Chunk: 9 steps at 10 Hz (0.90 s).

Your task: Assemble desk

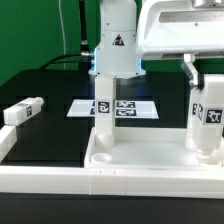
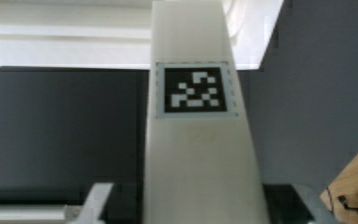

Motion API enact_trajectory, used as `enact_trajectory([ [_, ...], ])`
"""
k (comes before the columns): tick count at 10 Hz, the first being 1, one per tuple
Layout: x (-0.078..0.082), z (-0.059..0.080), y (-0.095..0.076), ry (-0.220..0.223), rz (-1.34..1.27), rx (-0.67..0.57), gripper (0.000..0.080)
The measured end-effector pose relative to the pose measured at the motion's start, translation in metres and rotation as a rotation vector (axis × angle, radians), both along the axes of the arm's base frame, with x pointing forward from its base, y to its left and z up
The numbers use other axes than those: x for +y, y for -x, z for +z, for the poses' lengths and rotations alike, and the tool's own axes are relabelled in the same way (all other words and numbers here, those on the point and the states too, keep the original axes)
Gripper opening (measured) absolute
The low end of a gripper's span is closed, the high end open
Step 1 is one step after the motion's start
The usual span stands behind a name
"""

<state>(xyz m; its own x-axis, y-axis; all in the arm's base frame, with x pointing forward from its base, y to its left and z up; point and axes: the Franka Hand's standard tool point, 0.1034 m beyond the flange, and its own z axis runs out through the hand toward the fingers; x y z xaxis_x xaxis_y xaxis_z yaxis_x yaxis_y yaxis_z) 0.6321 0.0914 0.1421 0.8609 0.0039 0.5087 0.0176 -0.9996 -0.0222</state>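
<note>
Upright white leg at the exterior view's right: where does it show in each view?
Exterior view: the white square-section plastic leg stands at that view's right edge, on the white tray-like plastic tabletop.
Wrist view: the same leg fills the centre, close up.
Shared landmark: the black-and-white tag on the leg's face.

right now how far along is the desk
Done: two legs stand upright in corner sockets of the tabletop. In hand: the hand is closed on a third leg, upright at the tabletop's corner on the exterior view's right, apparently seating it. Left: a loose leg lies on the table.
</note>
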Motion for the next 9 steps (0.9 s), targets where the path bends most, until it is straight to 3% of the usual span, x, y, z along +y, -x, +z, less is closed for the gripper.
enact_trajectory([
  [3,0.001,-0.001,0.001,0.0,0.001,0.002,0.0291],
  [6,0.02,-0.002,0.004,-0.004,0.024,0.004,0.0291],
  [9,0.017,-0.003,0.003,0.0,0.019,-0.007,0.0291],
])
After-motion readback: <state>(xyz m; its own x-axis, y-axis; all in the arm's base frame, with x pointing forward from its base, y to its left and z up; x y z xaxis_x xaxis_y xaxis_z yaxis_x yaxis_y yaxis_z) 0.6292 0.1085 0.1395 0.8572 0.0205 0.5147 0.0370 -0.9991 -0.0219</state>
